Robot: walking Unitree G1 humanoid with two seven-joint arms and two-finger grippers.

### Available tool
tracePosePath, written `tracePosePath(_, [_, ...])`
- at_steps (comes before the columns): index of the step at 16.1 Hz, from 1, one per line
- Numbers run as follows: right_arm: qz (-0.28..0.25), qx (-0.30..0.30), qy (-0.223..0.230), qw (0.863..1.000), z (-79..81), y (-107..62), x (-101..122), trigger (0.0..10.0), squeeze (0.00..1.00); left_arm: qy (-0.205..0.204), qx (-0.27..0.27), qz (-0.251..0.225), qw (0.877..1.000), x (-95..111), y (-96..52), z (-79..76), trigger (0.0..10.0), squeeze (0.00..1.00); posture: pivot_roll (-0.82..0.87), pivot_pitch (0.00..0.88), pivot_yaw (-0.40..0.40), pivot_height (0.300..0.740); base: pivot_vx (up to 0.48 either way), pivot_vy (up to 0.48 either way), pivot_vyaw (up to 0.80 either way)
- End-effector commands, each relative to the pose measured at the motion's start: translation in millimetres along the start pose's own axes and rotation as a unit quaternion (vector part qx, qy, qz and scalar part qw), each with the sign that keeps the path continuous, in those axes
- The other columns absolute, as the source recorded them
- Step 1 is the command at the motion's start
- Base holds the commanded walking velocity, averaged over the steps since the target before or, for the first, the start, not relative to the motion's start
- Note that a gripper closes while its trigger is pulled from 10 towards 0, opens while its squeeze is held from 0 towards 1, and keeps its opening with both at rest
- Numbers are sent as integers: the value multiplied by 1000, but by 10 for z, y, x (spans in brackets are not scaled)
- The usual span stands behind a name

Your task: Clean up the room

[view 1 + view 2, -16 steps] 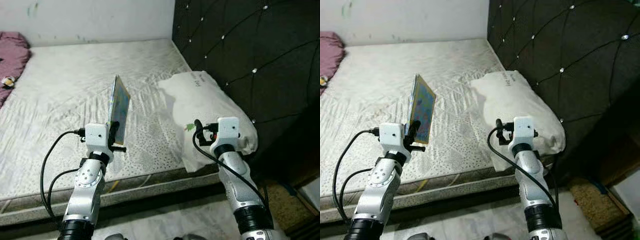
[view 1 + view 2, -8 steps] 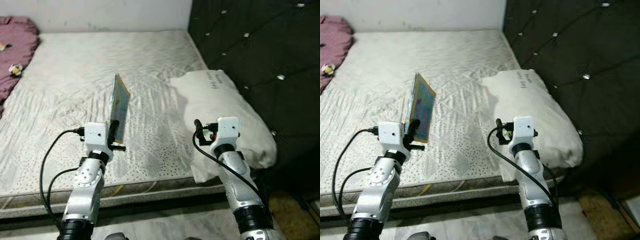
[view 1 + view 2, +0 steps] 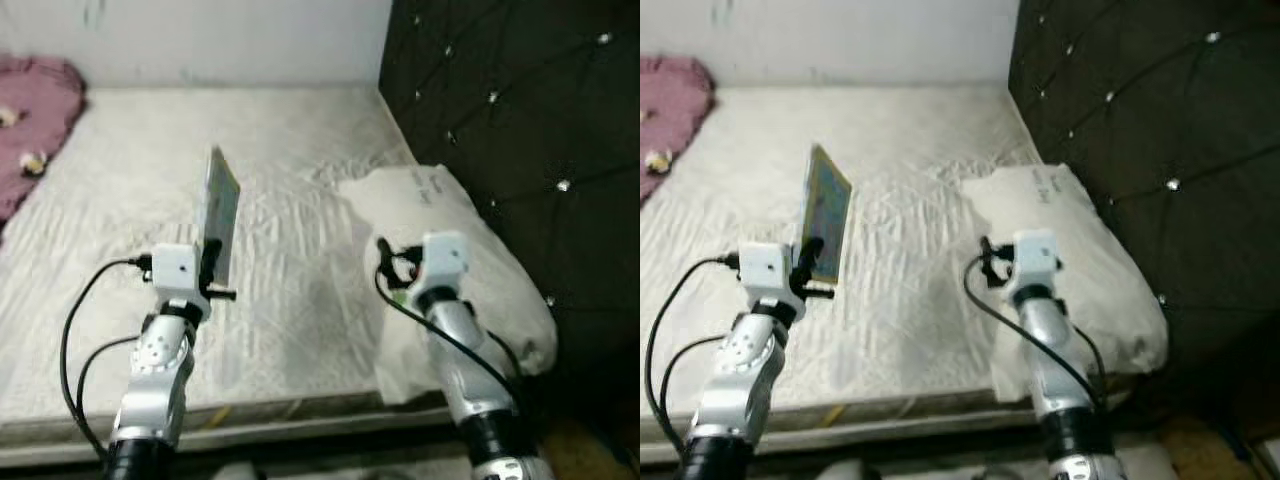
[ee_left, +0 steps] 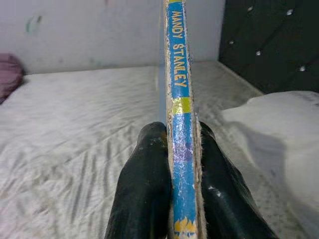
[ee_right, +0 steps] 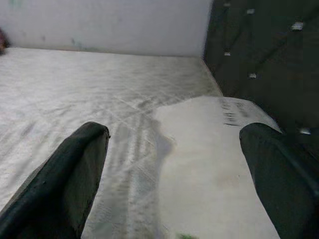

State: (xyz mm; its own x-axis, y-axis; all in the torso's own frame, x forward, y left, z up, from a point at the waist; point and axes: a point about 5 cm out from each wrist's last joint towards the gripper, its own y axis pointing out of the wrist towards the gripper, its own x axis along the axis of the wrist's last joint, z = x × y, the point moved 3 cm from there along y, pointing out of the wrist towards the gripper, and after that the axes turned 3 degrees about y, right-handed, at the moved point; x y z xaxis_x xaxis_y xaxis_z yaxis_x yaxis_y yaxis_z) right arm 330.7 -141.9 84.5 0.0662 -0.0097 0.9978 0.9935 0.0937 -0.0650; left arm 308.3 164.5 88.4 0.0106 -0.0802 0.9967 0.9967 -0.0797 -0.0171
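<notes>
Book (image 4: pixel 181 124) stands upright, clamped in left pincer (image 4: pixel 174 164) above mattress (image 3: pixel 300 150).

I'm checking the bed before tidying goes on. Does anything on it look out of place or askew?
The white pillow lies skewed, overhanging the mattress edge by the headboard. A pink blanket is bunched at the far corner.

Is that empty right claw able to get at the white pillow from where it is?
Probably yes. The right claw is open and holds nothing, and it hovers right over the white pillow, with nothing between them.
</notes>
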Motion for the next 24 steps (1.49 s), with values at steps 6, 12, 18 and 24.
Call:
tracePosePath(6, [4, -15, 2, 1000, -94, -21, -22, 10000, 0, 1, 26, 8, 1000, -47, -53, 3, 10000, 0, -19, 0, -18, 740, 42, 0, 414])
tracePosePath(12, [5, -14, 4, 1000, -77, -16, -37, 10000, 0, -2, 10, -1, 1000, -24, -100, -14, 10000, 0, -14, 0, -23, 740, 0, 0, 0])
tracePosePath(18, [2, -14, 6, 1000, -87, 6, -16, 10000, 0, -25, -22, 18, 999, -15, -107, -151, 10000, 0, -13, 0, -19, 740, 0, 0, 0])
tracePosePath(24, [0, -9, 8, 1000, -46, 28, -5, 10000, 0, -37, -26, -3, 999, 34, -107, -124, 10000, 0, -16, 0, -25, 740, 0, 0, 0])
